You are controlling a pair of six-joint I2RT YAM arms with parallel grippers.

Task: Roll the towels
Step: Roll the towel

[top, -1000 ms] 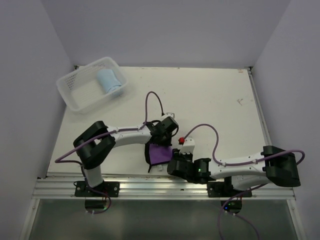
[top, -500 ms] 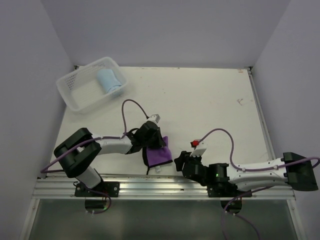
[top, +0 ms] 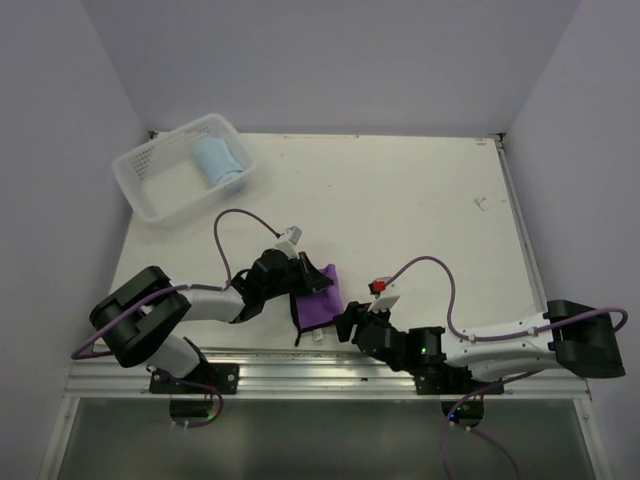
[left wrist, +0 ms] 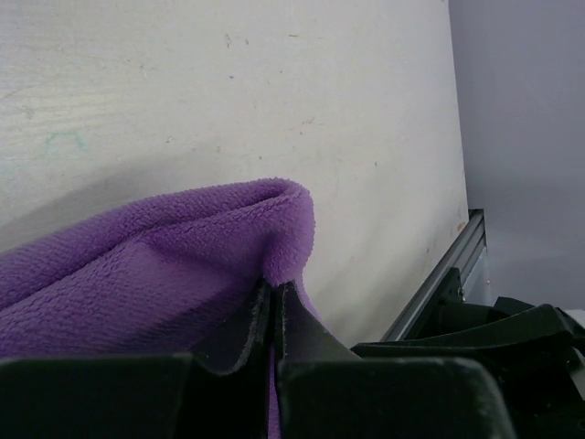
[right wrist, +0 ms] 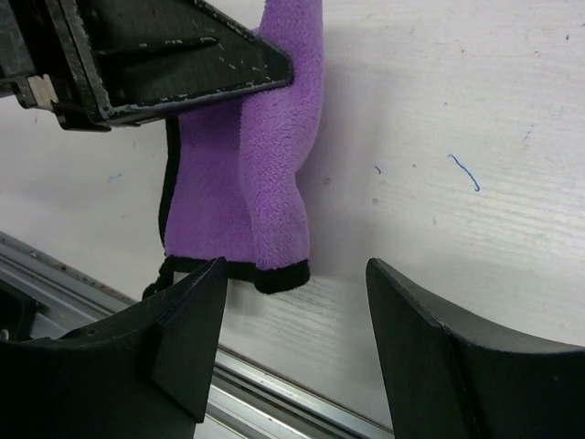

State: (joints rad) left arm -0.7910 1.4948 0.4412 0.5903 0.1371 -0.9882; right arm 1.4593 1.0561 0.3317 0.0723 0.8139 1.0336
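Note:
The purple towel [top: 319,299] with a black edge is partly lifted off the table near the front edge. My left gripper [top: 305,285] is shut on a fold of it; the left wrist view shows the purple towel [left wrist: 164,265] pinched between my closed fingertips [left wrist: 251,320]. My right gripper [top: 350,322] is open and empty just right of the towel; in the right wrist view the purple towel [right wrist: 265,183] lies ahead of my spread fingers [right wrist: 187,338]. The light blue towel [top: 218,162] sits rolled in the white basket [top: 160,190] at the back left.
The aluminium rail [top: 320,375] runs along the table's front edge, close below the purple towel. Grey walls close in the left, back and right sides. Purple cables loop above both arms.
My left gripper has risen and tilted, still holding the purple towel. My right gripper has opened wider, close to the towel's right edge.

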